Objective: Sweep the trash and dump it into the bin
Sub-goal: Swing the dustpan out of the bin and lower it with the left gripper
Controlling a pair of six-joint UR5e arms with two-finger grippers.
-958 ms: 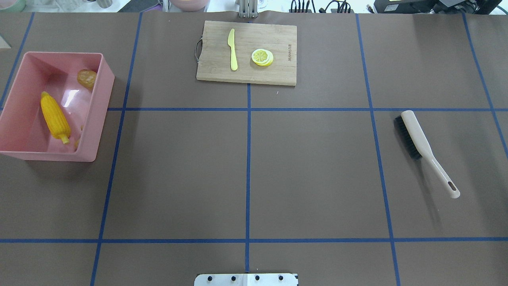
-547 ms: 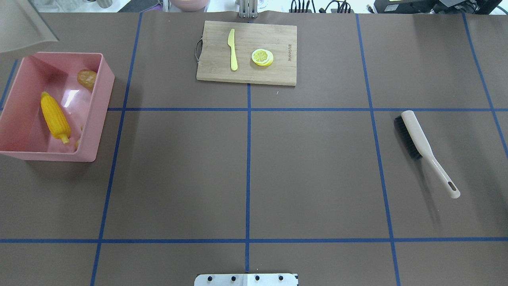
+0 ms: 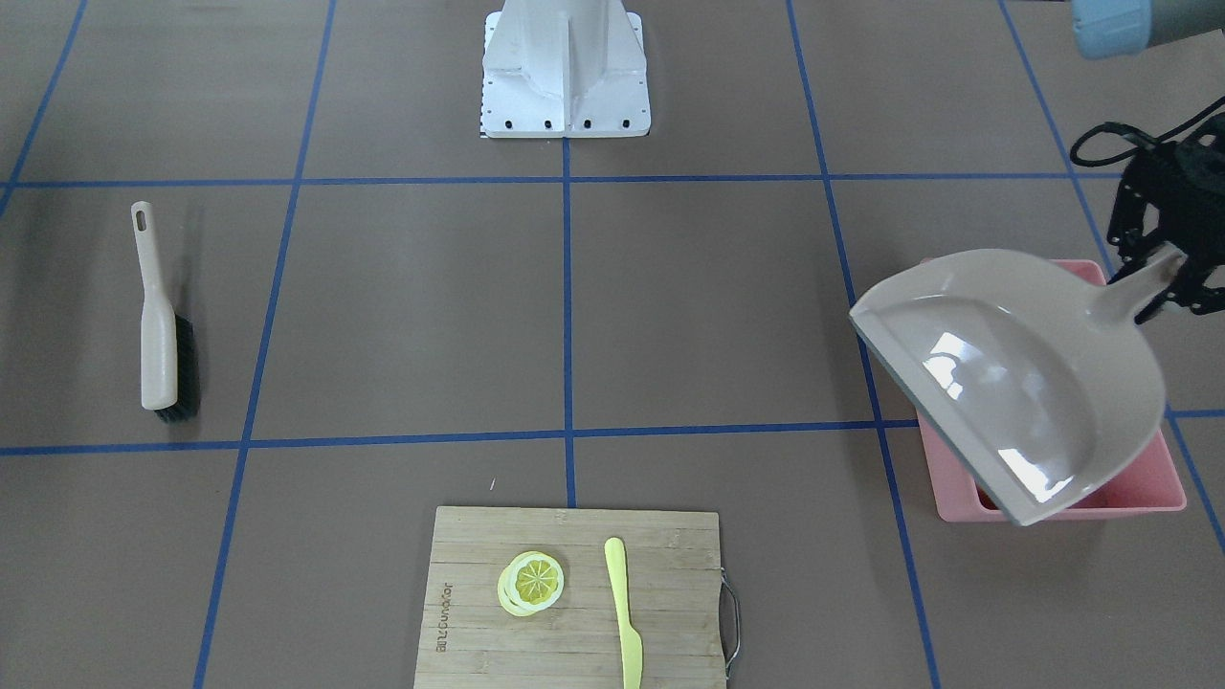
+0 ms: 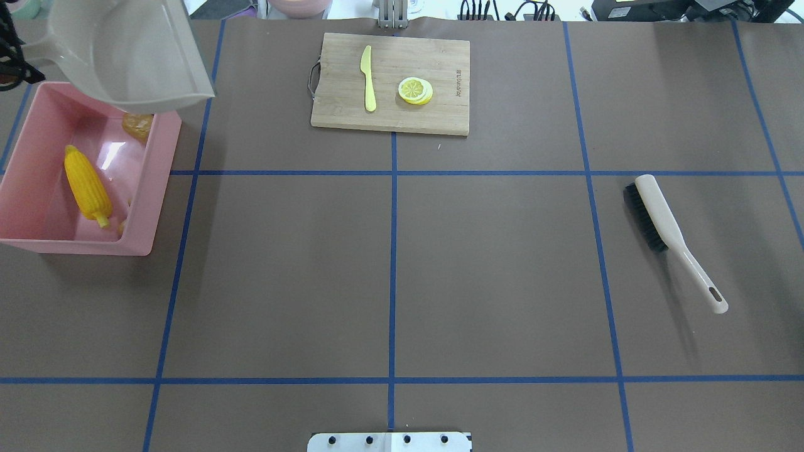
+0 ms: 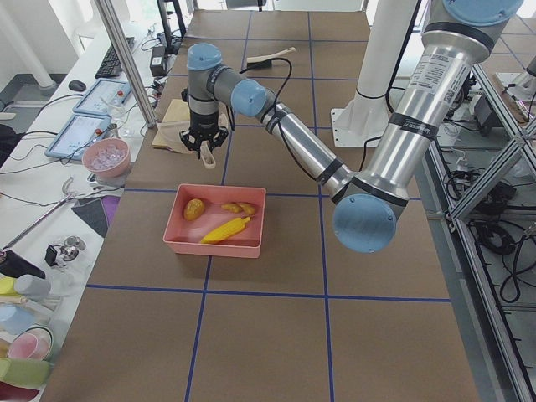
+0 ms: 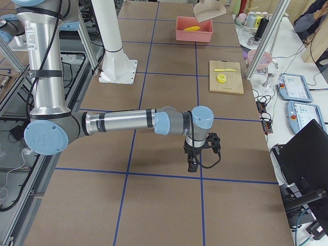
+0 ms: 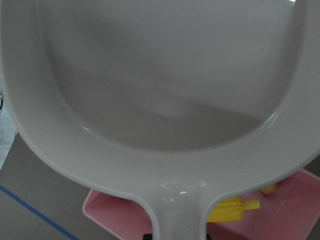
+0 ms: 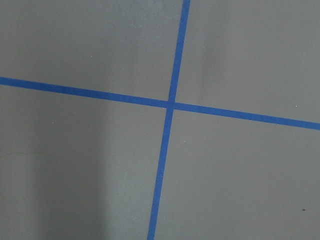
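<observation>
My left gripper (image 3: 1161,271) pinches the dustpan (image 3: 1014,383) by its handle, pan empty, mouth pointing away from me. Just below it the bin (image 4: 158,169) holds corn (image 4: 88,186), potato (image 4: 137,123), ginger (image 5: 240,208). Dump looks done, imo. Right gripper (image 6: 192,165): spread wide.

The left arm (image 5: 394,126) and right arm (image 6: 118,122) are silver tubes jointed with round pale-blue caps (image 5: 364,224). The left hand (image 3: 1172,263) and right hand (image 6: 192,165) are black, with looping black cable (image 6: 211,156). A white pedestal (image 3: 565,57) has dark screws (image 3: 547,124) along its base plate.
</observation>
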